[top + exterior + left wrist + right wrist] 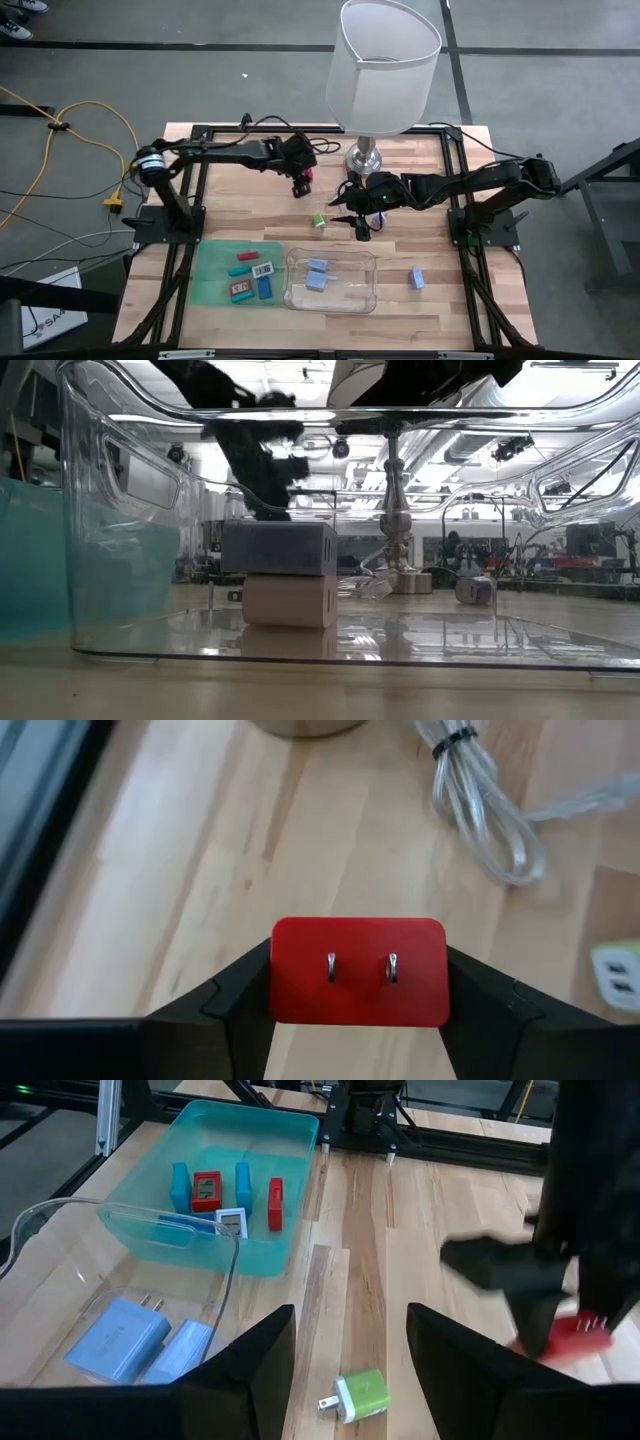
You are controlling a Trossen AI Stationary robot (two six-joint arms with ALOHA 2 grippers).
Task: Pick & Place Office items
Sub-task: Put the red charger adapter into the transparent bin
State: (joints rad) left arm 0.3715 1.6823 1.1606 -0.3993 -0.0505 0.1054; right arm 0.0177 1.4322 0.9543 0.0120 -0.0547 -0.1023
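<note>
Worktop (250, 215) of pale wood seen from overhead, where we find the left end effector (303, 184) just above centre of the frame, clenched on a red plug block (359, 970); in its wrist view the block sits squarely between the two dark fingers (215, 1005), its two metal prongs facing the camera; a coiled clear cable (480, 805) lies on the wood beyond. We see the right end effector (361, 228) just right of centre, beside the lamp (383, 70) and its silver base, its fingers spread apart and grasping nothing; a green plug block (362, 1392) lies on the wood just ahead of it. In the lower left of the overhead frame a teal tray (215, 262) carries several red, blue and white pieces (250, 275); just right of it a clear plastic bin (370, 275) contains two light blue blocks (318, 274); another light blue block (416, 277) lies alone in the lower right.
</note>
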